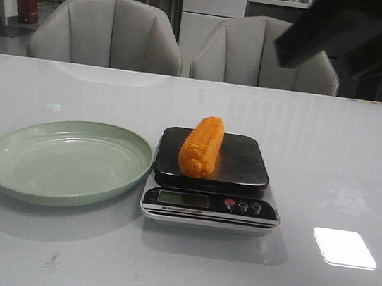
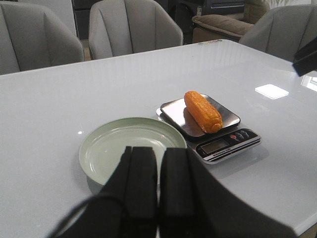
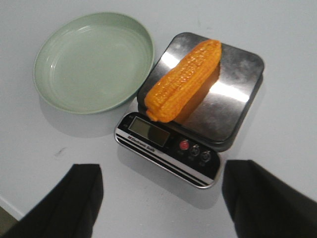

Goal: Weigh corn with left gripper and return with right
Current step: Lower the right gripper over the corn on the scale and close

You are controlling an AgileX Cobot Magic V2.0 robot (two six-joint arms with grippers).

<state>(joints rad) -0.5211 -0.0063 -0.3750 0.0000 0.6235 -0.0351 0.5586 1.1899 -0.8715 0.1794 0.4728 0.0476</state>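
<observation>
The orange-yellow corn (image 1: 202, 147) lies lengthwise on the dark steel platform of a small kitchen scale (image 1: 210, 206), untouched by either gripper. My left gripper (image 2: 158, 153) is shut and holds nothing; it hangs back on the near side of the pale green plate (image 2: 124, 146), well away from the corn (image 2: 203, 111). It does not appear in the front view. My right gripper (image 3: 161, 171) is open wide, high above the scale's display end (image 3: 168, 148), with the corn (image 3: 184, 81) beyond its fingers (image 3: 84, 193). The right arm (image 1: 335, 28) shows as a dark shape at the upper right.
The empty green plate (image 1: 67, 161) sits just left of the scale, nearly touching it. Two grey chairs (image 1: 110, 32) stand behind the white table's far edge. A bright light patch (image 1: 344, 248) lies on the tabletop to the right of the scale.
</observation>
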